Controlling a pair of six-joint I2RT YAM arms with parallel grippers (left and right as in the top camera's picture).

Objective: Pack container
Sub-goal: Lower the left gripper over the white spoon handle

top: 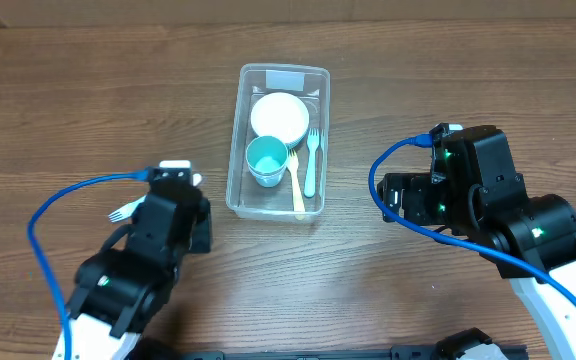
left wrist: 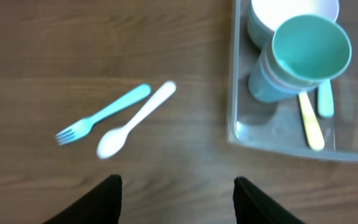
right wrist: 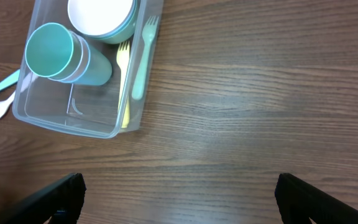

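Note:
The clear container (top: 236,150) stands at the middle back of the table. It holds a white bowl (top: 280,116), a teal cup (top: 266,160), a yellow fork (top: 297,188) and a mint fork (top: 310,160). A teal fork (left wrist: 104,113) and a white spoon (left wrist: 135,120) lie on the table left of the container (left wrist: 235,93). My left gripper (left wrist: 178,186) is open and empty, above the table just short of the two utensils. My right gripper (right wrist: 179,186) is open and empty over bare wood, right of the container (right wrist: 73,118).
The left arm (top: 158,235) covers most of the loose utensils in the overhead view; only the fork's tines (top: 120,212) and the tip of the spoon's handle show. The right arm (top: 478,190) sits right of the container. Blue cables loop beside both arms.

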